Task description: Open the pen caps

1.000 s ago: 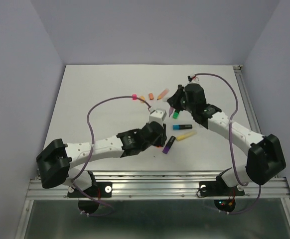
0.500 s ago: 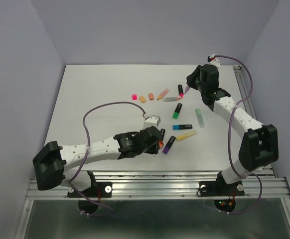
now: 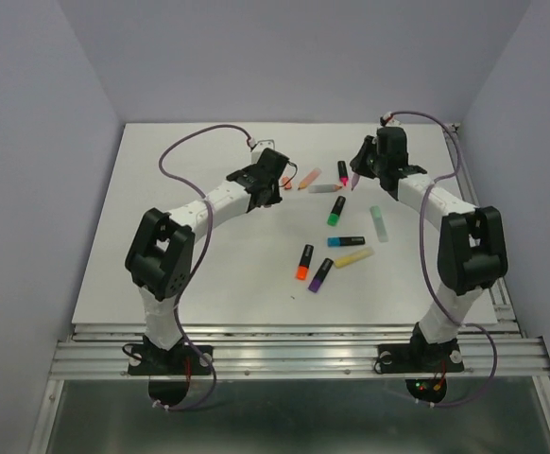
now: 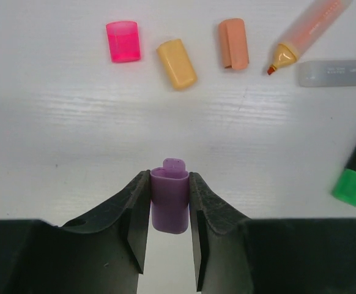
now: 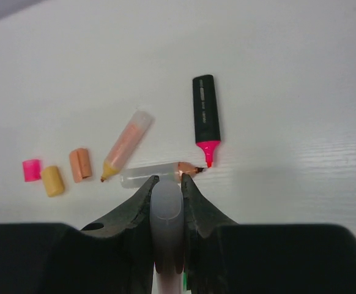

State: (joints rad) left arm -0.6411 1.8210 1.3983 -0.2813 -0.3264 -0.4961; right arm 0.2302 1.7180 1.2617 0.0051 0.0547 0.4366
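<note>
purple cap (image 4: 169, 205) in left hand (image 4: 169, 179), possibly lilac pen (image 5: 167, 220) in right hand (image 5: 168, 180)

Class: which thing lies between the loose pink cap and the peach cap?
A yellow-orange cap lies between the pink cap and the peach cap; the left wrist view shows it best.
</note>
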